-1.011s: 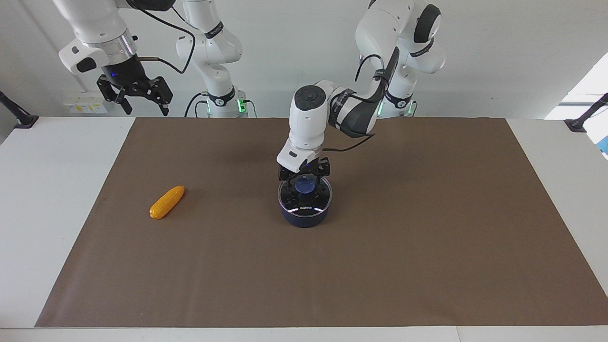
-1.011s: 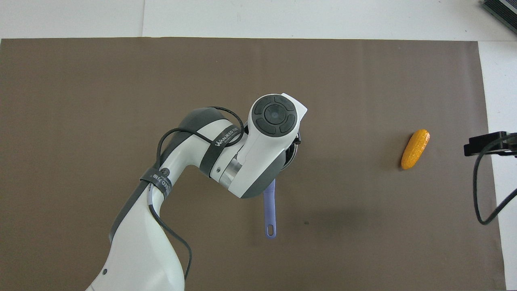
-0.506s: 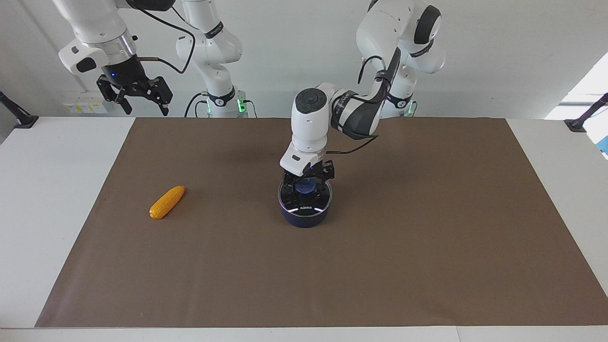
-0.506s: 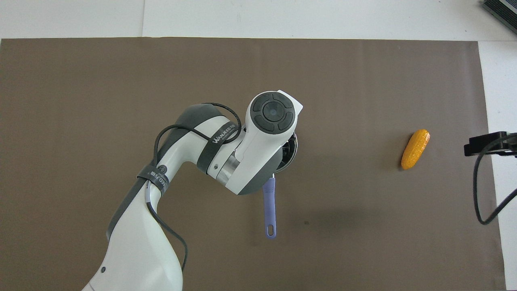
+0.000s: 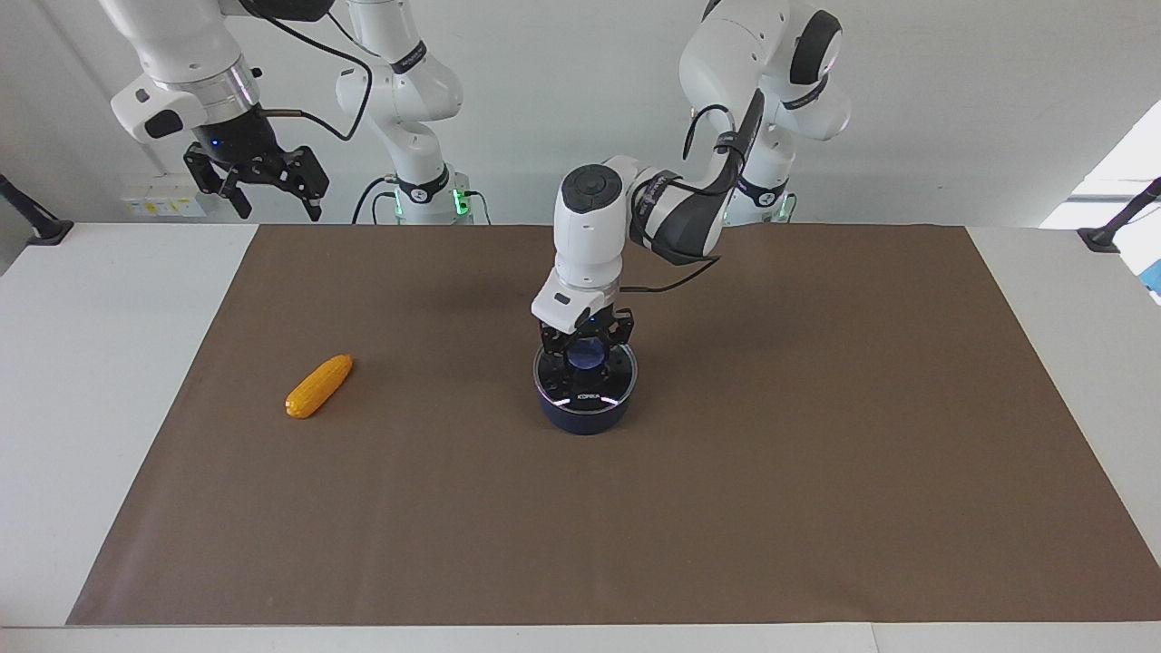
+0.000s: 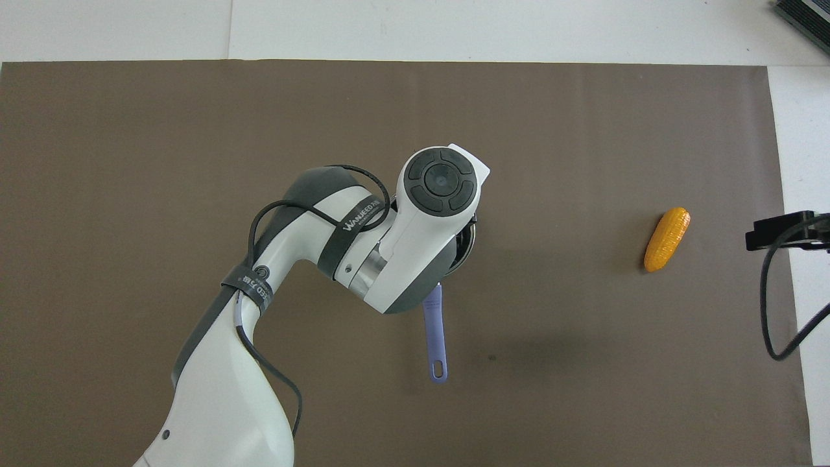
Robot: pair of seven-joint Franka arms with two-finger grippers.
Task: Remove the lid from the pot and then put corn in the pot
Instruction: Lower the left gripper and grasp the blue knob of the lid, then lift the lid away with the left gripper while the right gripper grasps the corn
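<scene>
The dark blue pot (image 5: 585, 414) stands at the middle of the brown mat, with the glass lid (image 5: 590, 392) on it. My left gripper (image 5: 587, 350) is down on the lid, its fingers closed in on either side of the blue knob (image 5: 588, 357). In the overhead view my left wrist covers the pot; only its blue handle (image 6: 436, 334), pointing toward the robots, and a sliver of the lid's rim (image 6: 470, 241) show. The corn (image 5: 318, 385) lies on the mat toward the right arm's end and also shows in the overhead view (image 6: 666, 239). My right gripper (image 5: 265, 192) waits open, high over the table's edge.
The brown mat (image 5: 816, 453) covers most of the white table (image 5: 91, 408). A cable loops from my left forearm (image 6: 292, 214). My right gripper's tip and cable (image 6: 781, 232) show at the overhead view's edge beside the corn.
My left gripper has settled lower onto the lid and its fingers have closed in on the knob. The pot has shifted slightly, its handle swinging a little. The right arm has stayed put.
</scene>
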